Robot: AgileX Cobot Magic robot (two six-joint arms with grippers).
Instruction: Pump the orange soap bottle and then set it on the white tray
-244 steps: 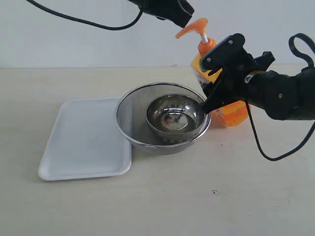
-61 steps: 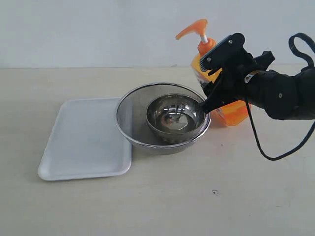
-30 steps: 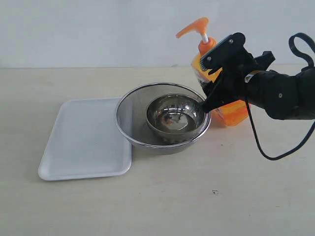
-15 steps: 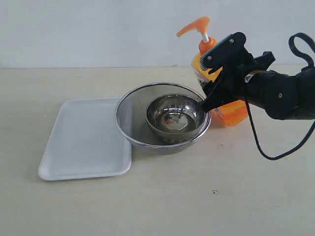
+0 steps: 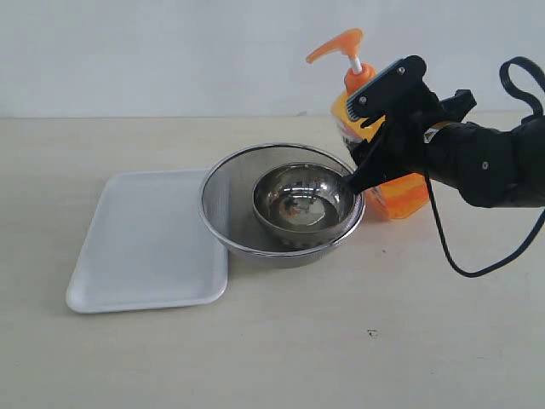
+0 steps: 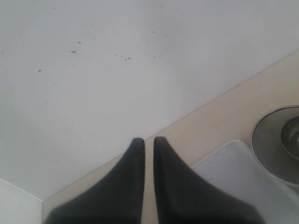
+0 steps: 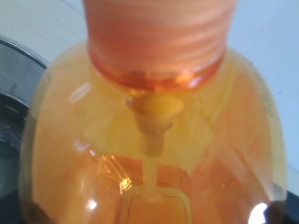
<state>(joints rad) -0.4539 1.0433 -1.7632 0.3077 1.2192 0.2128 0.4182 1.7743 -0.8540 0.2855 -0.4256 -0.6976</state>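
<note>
Exterior view shows the right gripper (image 5: 356, 145) clamped on the orange soap bottle (image 5: 402, 196), one black finger crossing the bottle's shoulder and the other running down its front, so the jaws stand wide apart with the body between them. The bottle leans with its top tilted to the left, its orange pump head raised on the white stem and the nozzle pointing toward 9 o'clock. Its base is low at the table (image 5: 341, 341), though I cannot tell whether it bears on the surface.

Taking the steel mesh strainer (image 5: 223, 200) as the dial's centre, the bottle sits at 2 o'clock just beside the rim, and the white tray (image 5: 145, 243) lies flat at 9 o'clock, with the strainer's rim overlapping the tray's near edge. A steel bowl (image 5: 302, 204) sits inside the strainer. The bottle is well apart from the tray, not on it.

Right wrist view is filled by the bottle's translucent shoulder and ribbed collar (image 7: 154, 140) (the dip tube shows through the plastic), with a sliver of the strainer (image 7: 18, 65) at one side.

Left wrist view shows the left gripper (image 6: 144, 144) raised and facing the wall, its two dark fingers almost together with only a thin slit between them and nothing held. Part of the tray (image 6: 233, 172) and the strainer (image 6: 273, 144) appear beyond it.
</note>
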